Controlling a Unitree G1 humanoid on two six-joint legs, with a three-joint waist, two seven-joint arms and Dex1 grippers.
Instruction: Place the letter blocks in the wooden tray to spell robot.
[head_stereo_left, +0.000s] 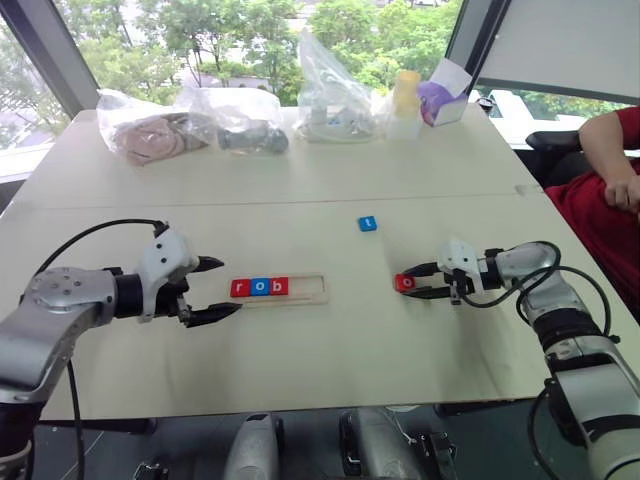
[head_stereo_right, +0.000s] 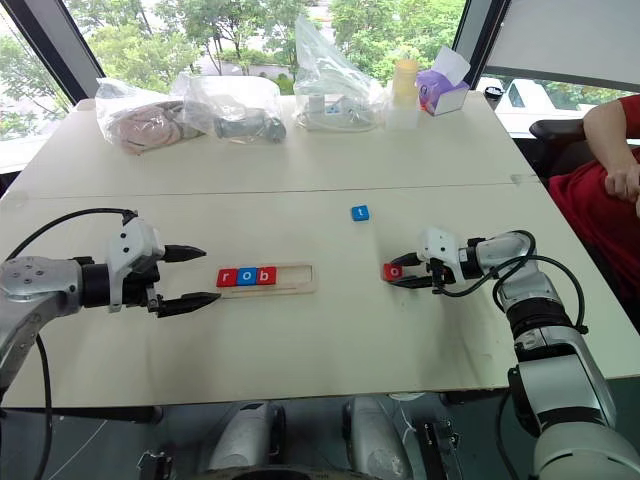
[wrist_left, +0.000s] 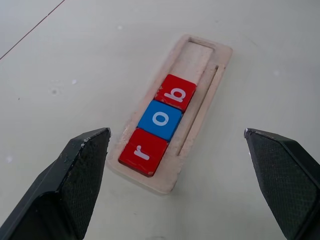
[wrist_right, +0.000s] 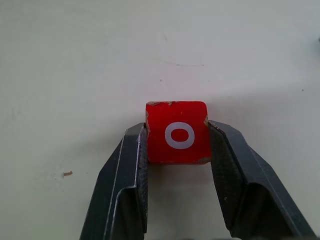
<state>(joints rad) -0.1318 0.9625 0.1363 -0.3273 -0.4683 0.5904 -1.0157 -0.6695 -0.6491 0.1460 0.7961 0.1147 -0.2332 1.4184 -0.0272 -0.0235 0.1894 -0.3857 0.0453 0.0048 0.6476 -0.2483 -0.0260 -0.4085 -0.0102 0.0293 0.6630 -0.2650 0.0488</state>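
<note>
Pale wooden tray (head_stereo_left: 305, 290): on table (head_stereo_left: 330, 180), long axis left-right, holding blocks r, o, b (wrist_left: 159, 118) at its left end. Red o block (wrist_right: 176, 132): right of tray, pinched by right gripper (head_stereo_left: 412, 282), reaching leftward. Blue t block (head_stereo_left: 368, 223): loose beyond. Left gripper (head_stereo_left: 215, 288): spread wide, empty, beside tray's left end.

The robot has silver-grey metal arms, white wrist housings, looping black cables, and each end effector (head_stereo_left: 218, 290) carries tapered black fingers.

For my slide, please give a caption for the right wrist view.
Right gripper shut on the red o block on the pale table.
</note>
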